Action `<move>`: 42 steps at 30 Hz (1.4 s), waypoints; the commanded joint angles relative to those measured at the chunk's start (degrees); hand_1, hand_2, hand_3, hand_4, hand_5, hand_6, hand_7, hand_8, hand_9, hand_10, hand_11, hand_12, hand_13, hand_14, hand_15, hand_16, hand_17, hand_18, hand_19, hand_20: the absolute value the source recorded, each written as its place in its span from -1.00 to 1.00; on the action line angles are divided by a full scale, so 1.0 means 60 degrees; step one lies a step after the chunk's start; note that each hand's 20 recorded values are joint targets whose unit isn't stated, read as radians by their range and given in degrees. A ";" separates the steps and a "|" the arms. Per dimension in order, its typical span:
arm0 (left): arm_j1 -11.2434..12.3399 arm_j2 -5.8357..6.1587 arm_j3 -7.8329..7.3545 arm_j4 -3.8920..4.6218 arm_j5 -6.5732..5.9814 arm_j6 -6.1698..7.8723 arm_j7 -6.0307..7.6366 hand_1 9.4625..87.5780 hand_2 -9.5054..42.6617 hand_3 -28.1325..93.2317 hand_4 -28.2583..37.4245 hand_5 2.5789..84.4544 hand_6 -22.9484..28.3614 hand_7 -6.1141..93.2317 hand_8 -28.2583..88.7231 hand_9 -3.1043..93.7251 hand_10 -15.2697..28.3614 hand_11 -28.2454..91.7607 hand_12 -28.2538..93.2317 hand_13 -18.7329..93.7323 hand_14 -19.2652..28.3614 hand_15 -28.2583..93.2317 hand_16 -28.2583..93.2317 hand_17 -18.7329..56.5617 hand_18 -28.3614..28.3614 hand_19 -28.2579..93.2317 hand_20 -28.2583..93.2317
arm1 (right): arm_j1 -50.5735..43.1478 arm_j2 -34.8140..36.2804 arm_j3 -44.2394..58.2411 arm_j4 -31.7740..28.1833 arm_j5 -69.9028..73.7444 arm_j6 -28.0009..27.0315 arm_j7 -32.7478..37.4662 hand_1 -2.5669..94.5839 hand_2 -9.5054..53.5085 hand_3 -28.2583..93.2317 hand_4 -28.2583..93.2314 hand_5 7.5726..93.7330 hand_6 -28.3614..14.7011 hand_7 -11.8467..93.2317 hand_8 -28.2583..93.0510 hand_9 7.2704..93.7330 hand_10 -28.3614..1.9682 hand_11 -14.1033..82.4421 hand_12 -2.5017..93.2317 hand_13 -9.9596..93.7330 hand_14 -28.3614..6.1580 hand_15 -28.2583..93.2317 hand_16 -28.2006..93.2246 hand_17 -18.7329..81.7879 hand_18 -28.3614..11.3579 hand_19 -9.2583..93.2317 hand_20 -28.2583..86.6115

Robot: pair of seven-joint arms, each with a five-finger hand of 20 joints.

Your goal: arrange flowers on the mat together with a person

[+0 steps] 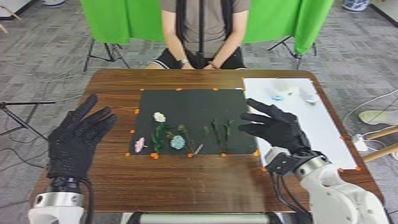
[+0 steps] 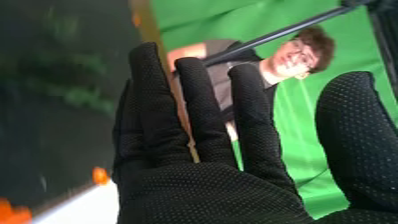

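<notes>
right hand [image 1: 274, 131] hovers near flowers [image 1: 178, 142] (pink, white, pale blue).

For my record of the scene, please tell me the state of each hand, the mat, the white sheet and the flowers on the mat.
Left hand: open
Right hand: open
Mat: laid flat
White sheet: laid flat
White flower: lying down
Pink flower: lying down
Blue flower: lying down

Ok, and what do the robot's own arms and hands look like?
The left hand and right hand are gloved in black, the right one's fabric finely dotted. The left arm and right arm are white, with black cables near the wrists.
</notes>
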 commanded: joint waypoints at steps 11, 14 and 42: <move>0.0197 -0.0061 -0.0027 0.0057 -0.0132 0.0096 0.0011 -0.74 -0.23 0.71 -1.00 -0.22 0.18 -0.70 -0.67 -0.19 0.68 -0.13 -0.36 -0.18 0.98 0.28 -0.69 -0.64 0.93 0.59 -0.62 | -0.0068 -0.0404 0.0149 -0.0117 -0.0070 0.0064 -0.0513 -0.55 -0.52 0.80 -1.00 -0.10 0.37 -0.55 -0.74 0.03 -0.24 -0.47 -0.70 0.04 -0.55 0.12 -0.38 -0.53 -0.54 0.21 -0.21; 0.0156 -0.0054 0.0020 0.0053 -0.0141 0.0119 -0.0001 -0.74 -0.23 0.71 -1.00 -0.22 0.18 -0.70 -0.67 -0.19 0.69 -0.12 -0.36 -0.18 0.98 0.29 -0.70 -0.64 0.93 0.59 -0.63 | -0.0095 -0.0442 0.0152 -0.0105 -0.0054 -0.0006 -0.0461 -0.55 -0.52 0.80 -1.00 -0.10 0.37 -0.55 -0.74 0.03 -0.25 -0.46 -0.70 0.04 -0.56 0.13 -0.38 -0.53 -0.53 0.20 -0.20; 0.0028 0.0494 0.0346 0.0067 -0.0716 0.0410 0.0346 -0.72 -0.20 0.70 -1.00 -0.23 0.21 -0.68 -0.67 -0.19 0.72 -0.09 -0.36 -0.19 0.99 0.33 -0.72 -0.64 0.92 0.61 -0.66 | -0.0014 -0.0678 0.0216 0.0006 -0.0065 -0.0231 -0.0132 -0.55 -0.49 0.81 -1.00 -0.08 0.36 -0.54 -0.75 0.07 -0.28 -0.44 -0.70 0.05 -0.55 0.16 -0.39 -0.53 -0.53 0.22 -0.19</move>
